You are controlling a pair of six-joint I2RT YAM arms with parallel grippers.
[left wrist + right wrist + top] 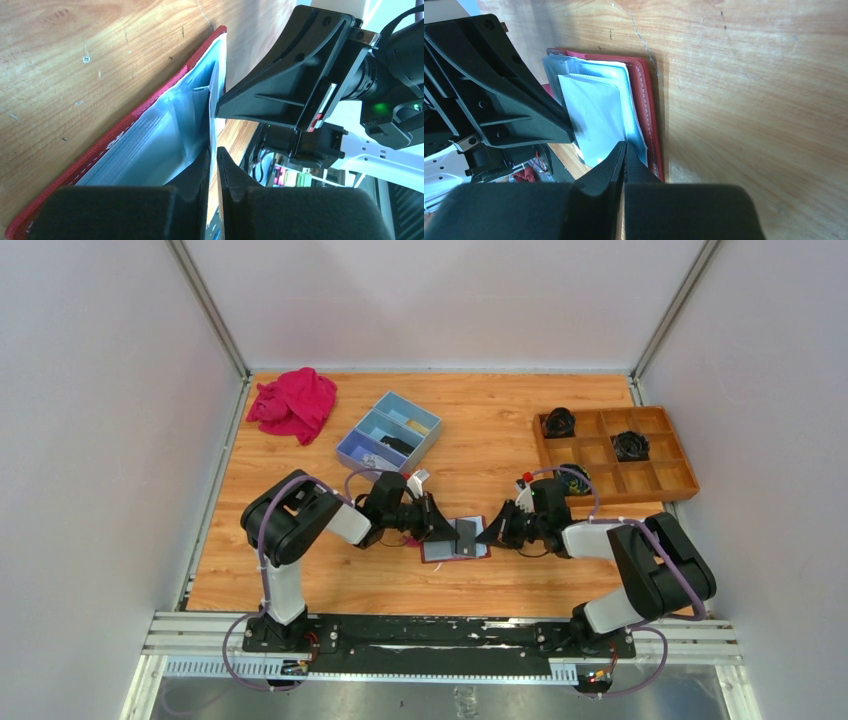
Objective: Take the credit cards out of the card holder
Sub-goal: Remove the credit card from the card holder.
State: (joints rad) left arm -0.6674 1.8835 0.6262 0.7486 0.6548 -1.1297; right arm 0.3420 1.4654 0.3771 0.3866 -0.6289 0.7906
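The dark red card holder (440, 552) lies open on the wooden table between both arms, its grey see-through pockets (150, 140) facing up. A thin see-through pocket leaf (594, 115) stands lifted, and the left wrist view shows it edge-on (215, 95). My left gripper (213, 152) is shut on that thin sheet at its left edge. From the right, my right gripper (625, 146) is shut with its tip on the near corner of the pocket leaf. The two grippers (443, 527) (488, 533) nearly face each other over the holder. A dark grey card shows in a pocket between them.
A bright pink cloth (295, 402) lies at the back left. A blue three-compartment box (390, 432) stands behind the left arm. At the back right, a wooden divided tray (660, 475) holds black items (630, 445). White walls close in the table.
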